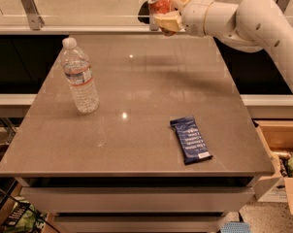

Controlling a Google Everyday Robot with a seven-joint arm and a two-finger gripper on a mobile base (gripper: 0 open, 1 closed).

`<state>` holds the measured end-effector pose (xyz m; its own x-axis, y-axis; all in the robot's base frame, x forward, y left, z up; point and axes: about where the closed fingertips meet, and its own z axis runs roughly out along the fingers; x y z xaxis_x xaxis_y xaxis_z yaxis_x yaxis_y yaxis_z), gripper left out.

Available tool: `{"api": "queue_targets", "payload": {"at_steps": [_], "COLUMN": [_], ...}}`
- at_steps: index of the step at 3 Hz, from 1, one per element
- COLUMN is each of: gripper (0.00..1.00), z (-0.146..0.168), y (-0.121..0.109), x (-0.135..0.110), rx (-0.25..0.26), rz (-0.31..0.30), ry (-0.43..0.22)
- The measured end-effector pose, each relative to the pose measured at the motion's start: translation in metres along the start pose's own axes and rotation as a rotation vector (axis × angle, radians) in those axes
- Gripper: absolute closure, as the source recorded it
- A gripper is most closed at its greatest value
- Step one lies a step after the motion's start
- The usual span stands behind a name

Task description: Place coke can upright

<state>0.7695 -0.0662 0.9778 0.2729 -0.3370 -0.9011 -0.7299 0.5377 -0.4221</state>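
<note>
The coke can (160, 4), orange-red with a silver top, is held tilted in my gripper (165, 11) above the far edge of the grey table (146, 106), near its back middle. The gripper's cream fingers (169, 21) are shut around the can. My white arm (243, 18) reaches in from the right. The can is clear of the tabletop.
A clear water bottle (79, 76) stands upright at the table's left. A blue snack packet (190, 140) lies flat at the front right. A glass rail with metal posts (29, 6) runs behind the table. A cardboard box (282, 154) sits on the floor at right.
</note>
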Motion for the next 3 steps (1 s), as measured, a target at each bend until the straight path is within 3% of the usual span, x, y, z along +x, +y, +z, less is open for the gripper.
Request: {"api": "queue_targets", "payload": {"at_steps": [3], "gripper": [1.00], "z": [0.008], "y": [0.018], "x": [-0.001], "rx": [-0.018], "rz": [0.078], "ry": [-0.071]}}
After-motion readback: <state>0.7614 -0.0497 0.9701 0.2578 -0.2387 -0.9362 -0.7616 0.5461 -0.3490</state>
